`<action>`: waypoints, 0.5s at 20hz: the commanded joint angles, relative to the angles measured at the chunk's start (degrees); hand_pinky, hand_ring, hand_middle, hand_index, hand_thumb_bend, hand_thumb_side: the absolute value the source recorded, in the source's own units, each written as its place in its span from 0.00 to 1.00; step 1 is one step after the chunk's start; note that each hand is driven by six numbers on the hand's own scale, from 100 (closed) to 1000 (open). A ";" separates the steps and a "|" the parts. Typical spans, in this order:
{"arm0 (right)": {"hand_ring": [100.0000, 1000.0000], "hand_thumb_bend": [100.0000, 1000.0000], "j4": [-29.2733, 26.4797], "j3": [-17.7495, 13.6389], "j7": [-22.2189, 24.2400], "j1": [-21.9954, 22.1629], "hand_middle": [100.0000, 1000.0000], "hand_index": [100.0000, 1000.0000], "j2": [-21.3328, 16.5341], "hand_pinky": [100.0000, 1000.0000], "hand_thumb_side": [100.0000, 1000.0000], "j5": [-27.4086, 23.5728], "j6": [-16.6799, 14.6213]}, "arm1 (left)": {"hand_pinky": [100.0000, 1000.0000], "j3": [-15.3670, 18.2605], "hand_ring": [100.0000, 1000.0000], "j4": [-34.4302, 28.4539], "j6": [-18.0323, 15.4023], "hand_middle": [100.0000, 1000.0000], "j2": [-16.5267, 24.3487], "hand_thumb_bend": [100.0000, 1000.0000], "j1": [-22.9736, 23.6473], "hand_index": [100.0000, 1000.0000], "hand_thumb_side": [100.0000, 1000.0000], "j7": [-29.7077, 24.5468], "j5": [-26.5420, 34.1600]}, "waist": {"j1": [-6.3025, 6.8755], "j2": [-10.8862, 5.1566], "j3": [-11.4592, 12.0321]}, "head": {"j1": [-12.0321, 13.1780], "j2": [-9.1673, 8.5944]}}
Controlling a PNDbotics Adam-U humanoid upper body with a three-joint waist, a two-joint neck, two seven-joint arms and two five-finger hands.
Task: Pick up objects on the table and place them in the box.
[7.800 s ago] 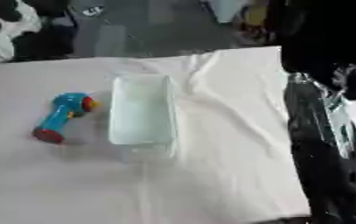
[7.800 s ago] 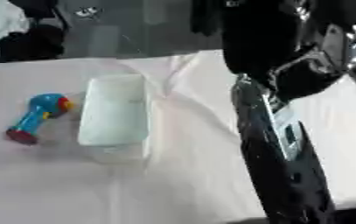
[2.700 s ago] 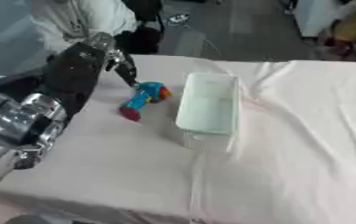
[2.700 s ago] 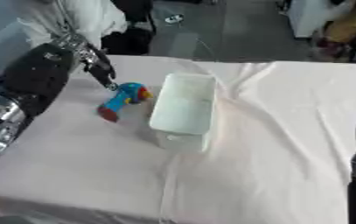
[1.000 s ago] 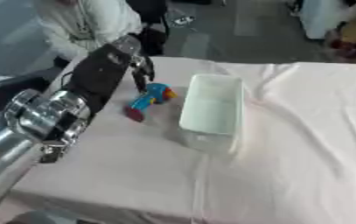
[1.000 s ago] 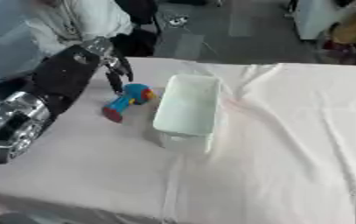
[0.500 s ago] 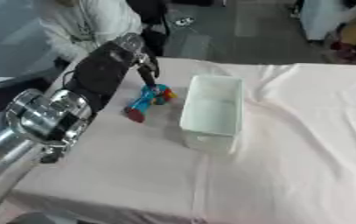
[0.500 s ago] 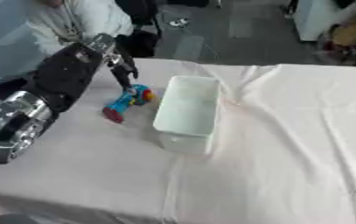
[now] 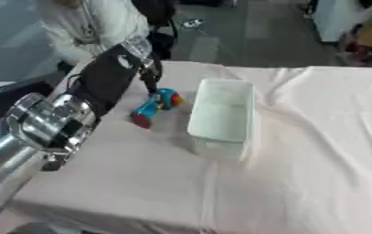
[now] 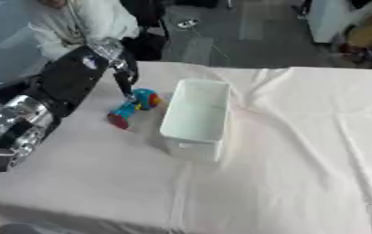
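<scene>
Left hand at the toy
Left hand [image 9: 145,68] reaches in from 8 o'clock, fingers pointing down onto the blue toy [image 9: 155,107]; whether they clamp it cannot be told.

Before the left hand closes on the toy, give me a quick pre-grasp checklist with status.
1. Left hand over the target: ok, its fingers point down at the middle of the toy.
2. Fingers open for the grasp: ok, they look straight, not curled round anything.
3. Contact with the toy: cannot tell, the fingertips end right at the top of its blue handle.
4. Toy clear of the box: ok, it lies on the cloth beside the box's left wall, apart from it.
5. Box ready to receive: ok, upright, open top, nothing seen inside.
6. Right hand out of the way: ok, only a dark sliver shows at the right eye view's lower right edge.
</scene>
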 commanded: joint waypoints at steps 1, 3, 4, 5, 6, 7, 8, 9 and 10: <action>0.31 0.00 -0.68 -0.02 -0.07 -0.67 0.40 0.58 -0.07 0.24 1.00 0.19 0.12 | 0.48 0.00 0.66 0.45 -11.51 0.53 1.20 0.93 -0.81 0.87 1.00 -9.86 -2.72 | -0.03 -0.74 0.13 | 0.99 -0.03; 0.31 0.00 -0.68 -0.01 -0.09 -0.65 0.40 0.58 -0.09 0.24 1.00 0.22 0.14 | 0.49 0.56 0.66 1.57 -11.58 0.54 1.15 0.92 -0.55 0.87 1.00 -8.99 -3.97 | 0.03 -0.78 0.18 | 1.17 -0.03; 0.31 0.00 -0.68 -0.01 -0.11 -0.63 0.40 0.58 -0.10 0.24 1.00 0.23 0.14 | 0.50 0.96 0.67 2.30 -11.71 0.56 1.18 0.91 -0.39 0.89 1.00 -8.66 -4.43 | 0.04 -0.81 0.21 | 1.22 -0.03; 0.31 0.00 -0.68 -0.04 -0.13 -0.59 0.40 0.58 -0.12 0.24 1.00 0.24 0.14 | 0.50 1.52 0.68 3.15 -11.99 0.58 1.24 0.90 -0.12 0.89 1.00 -8.40 -4.63 | 0.05 -0.85 0.27 | 1.25 -0.03; 0.30 0.00 -0.68 -0.05 -0.15 -0.54 0.40 0.58 -0.15 0.24 1.00 0.26 0.16 | 0.50 2.10 0.68 3.94 -12.28 0.59 1.35 0.90 0.14 0.91 1.00 -8.23 -4.67 | 0.06 -0.89 0.34 | 1.26 -0.03; 0.30 0.00 -0.68 -0.06 -0.16 -0.46 0.40 0.58 -0.21 0.24 1.00 0.29 0.21 | 0.51 2.78 0.70 4.86 -12.59 0.63 1.53 0.88 0.45 0.92 1.00 -8.24 -4.50 | 0.07 -0.94 0.44 | 1.24 -0.03; 0.30 0.00 -0.68 -0.07 -0.18 -0.41 0.40 0.58 -0.24 0.24 1.00 0.32 0.25 | 0.51 3.40 0.70 5.69 -12.77 0.63 1.68 0.88 0.59 0.92 1.00 -8.35 -4.27 | 0.08 -0.98 0.49 | 1.24 -0.03; 0.30 0.00 -0.68 -0.10 -0.19 -0.36 0.40 0.58 -0.29 0.24 1.00 0.36 0.26 | 0.54 4.22 0.75 6.69 -12.96 0.73 1.91 0.84 0.88 0.96 1.00 -8.46 -3.66 | 0.10 -1.02 0.60 | 1.28 -0.03; 0.30 0.00 -0.68 -0.14 -0.23 -0.30 0.40 0.57 -0.34 0.24 1.00 0.39 0.27 | 0.57 5.18 0.79 7.89 -13.06 0.77 2.22 0.82 1.11 1.00 1.00 -8.69 -2.68 | 0.11 -1.06 0.69 | 1.31 -0.03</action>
